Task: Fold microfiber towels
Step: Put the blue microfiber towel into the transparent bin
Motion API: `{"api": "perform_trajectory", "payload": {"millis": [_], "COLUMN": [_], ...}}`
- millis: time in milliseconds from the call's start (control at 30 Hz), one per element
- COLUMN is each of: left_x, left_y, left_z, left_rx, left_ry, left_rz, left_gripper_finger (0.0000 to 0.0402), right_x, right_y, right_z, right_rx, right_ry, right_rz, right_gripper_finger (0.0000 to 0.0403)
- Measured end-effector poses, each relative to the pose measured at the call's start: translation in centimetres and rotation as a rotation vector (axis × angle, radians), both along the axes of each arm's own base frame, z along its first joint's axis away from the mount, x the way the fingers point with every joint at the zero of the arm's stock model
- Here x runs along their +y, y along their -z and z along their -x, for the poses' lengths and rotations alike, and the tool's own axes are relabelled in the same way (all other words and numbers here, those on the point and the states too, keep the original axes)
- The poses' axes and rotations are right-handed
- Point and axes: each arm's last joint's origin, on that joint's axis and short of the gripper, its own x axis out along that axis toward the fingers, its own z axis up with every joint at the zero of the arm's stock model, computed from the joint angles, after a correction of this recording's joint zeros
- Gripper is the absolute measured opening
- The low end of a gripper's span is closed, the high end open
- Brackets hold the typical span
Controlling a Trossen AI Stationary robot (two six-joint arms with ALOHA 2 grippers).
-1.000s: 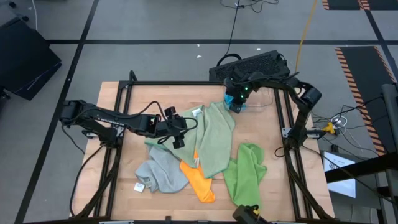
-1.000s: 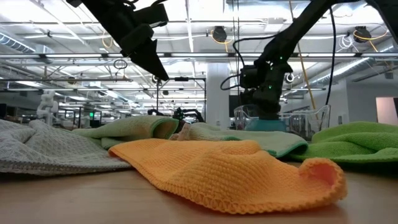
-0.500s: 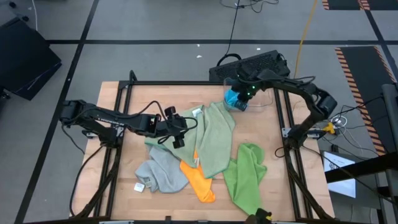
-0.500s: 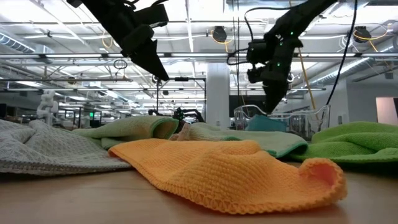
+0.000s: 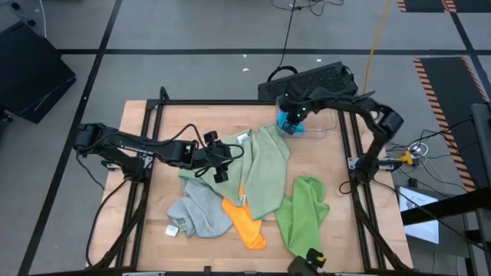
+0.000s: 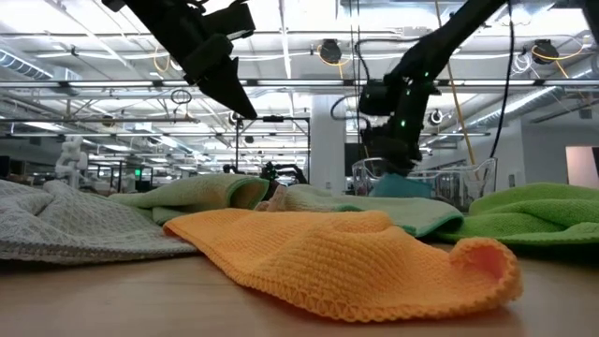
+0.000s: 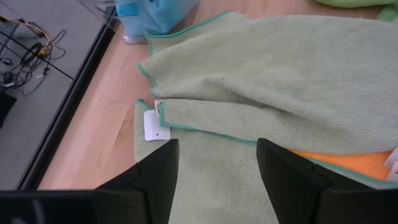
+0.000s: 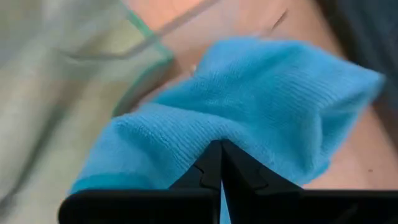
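Right wrist view alone shows the right hand (image 8: 221,163) pinching the blue towel (image 8: 249,118), beside the sage green towel (image 5: 265,172); left hand (image 7: 214,180) spread above it.

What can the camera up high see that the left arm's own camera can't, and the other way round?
Only the high view shows the whole table, the grey towel, most of the lime green towel and the right gripper, shut on the blue towel. Only the left wrist view shows, up close, the small white tag on the sage green towel. Both show the sage green towel, the blue towel, a bit of the orange towel and the left gripper, open above the sage green towel.
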Motion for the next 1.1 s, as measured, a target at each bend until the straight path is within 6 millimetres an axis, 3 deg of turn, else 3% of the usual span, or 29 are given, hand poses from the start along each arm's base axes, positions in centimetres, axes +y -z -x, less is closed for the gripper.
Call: {"api": "perform_trajectory", "payload": {"millis": [233,433,700,1100], "left_x": [0.0,0.0,0.0,0.0], "left_y": [0.0,0.0,0.0,0.0], "left_z": [0.0,0.0,0.0,0.0], "left_rx": [0.0,-0.001,-0.001,-0.004], "left_ry": [0.0,0.0,0.001,0.005], "left_rz": [0.0,0.001,0.0,0.005], "left_gripper_finger": [0.0218,0.0218,0.0218,0.0218], "right_x": [-1.0,-1.0,0.5,-1.2], "right_y": [2.3,1.5,-1.6,0.3], "right_z": [-1.1,-1.5,-1.7,-1.7], "right_rx": [-0.007,-0.033,-0.013,-0.051], "right_ry": [0.012,0.027,0.038,0.072], "right_rz": [0.012,0.092,0.266,0.208], "right_gripper_finger": [0.0,0.0,0.0,0.0]}}
